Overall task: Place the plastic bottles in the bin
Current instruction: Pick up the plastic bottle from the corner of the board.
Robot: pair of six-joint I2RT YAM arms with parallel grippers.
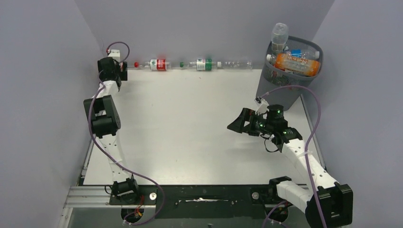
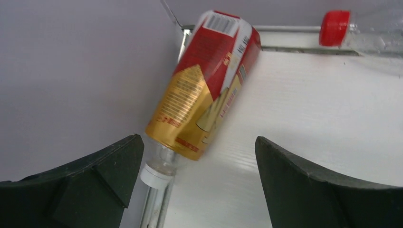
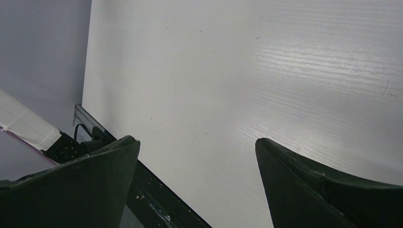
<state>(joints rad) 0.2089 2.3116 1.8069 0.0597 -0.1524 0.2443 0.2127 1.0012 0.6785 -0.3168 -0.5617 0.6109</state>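
The left pincer (image 2: 198, 141) gapes wide over a red-and-gold-labelled clear plastic bottle (image 2: 204, 85) lying against the wall (image 2: 71, 71), at the tabletop (image 2: 309, 118) corner opposite the dark grey mesh bin (image 1: 278, 83). Best to straddle its middle squarely, minding the wall. The right pincer (image 3: 197, 142), open and empty, hovers near the bin.

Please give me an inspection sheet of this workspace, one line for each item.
Surface: white table, no spill seen.
Job's things: three plastic bottles lie along the far edge; a red-gold bottle lies in the far left corner; the bin holds several more.
Clutter: nothing seen.
Grippers: left gripper open, facing the red-gold bottle; right gripper open, empty, over the table.
Cables: purple cables run along both arms.
Surroundings: grey walls on three sides.
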